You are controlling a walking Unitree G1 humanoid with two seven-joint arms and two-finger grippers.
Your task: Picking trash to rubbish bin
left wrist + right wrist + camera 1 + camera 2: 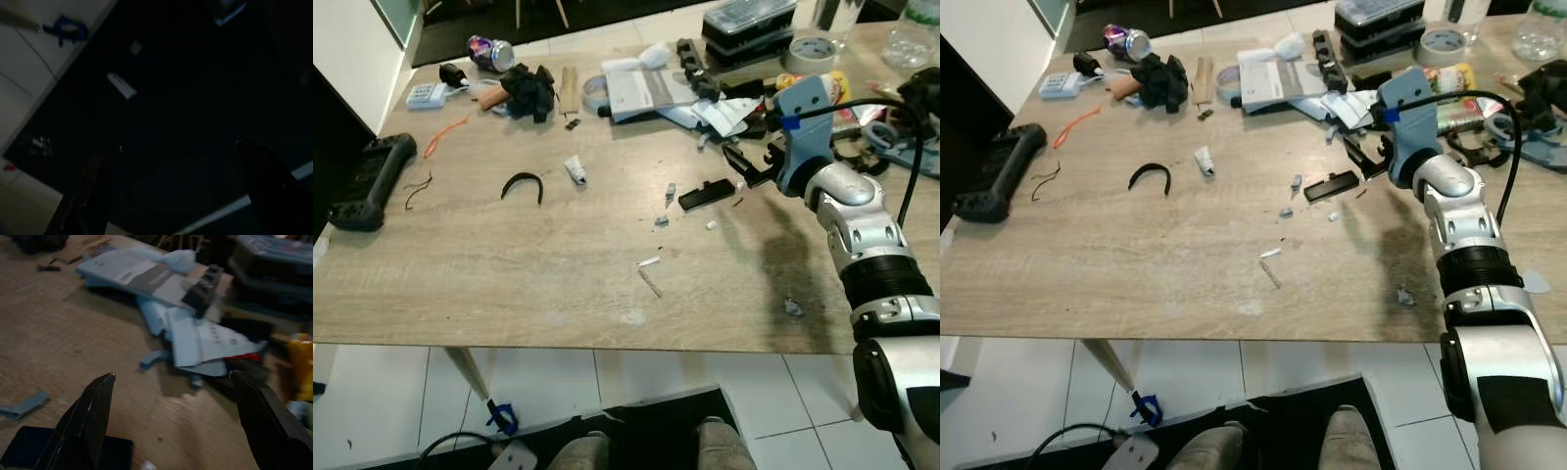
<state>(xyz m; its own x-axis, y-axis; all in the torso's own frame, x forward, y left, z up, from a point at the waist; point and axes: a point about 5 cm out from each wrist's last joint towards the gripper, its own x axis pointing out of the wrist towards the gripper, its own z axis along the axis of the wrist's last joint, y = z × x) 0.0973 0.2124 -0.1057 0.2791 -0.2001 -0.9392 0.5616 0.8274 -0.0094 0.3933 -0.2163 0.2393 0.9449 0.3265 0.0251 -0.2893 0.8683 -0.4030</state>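
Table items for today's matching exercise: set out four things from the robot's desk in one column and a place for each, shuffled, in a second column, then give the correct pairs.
Things
1. crushed can
2. black game controller
3. roll of tape
4. flat black piece

Places
A. left edge of the wooden table
B. just below the open right gripper
C. far left corner
D. far right, beside the stacked black cases

Pairs: 1-C, 2-A, 3-D, 4-B

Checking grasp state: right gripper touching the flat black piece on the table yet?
Apart. In the right wrist view the right gripper is open, nothing between its fingers; the flat black piece lies beyond and below one fingertip.
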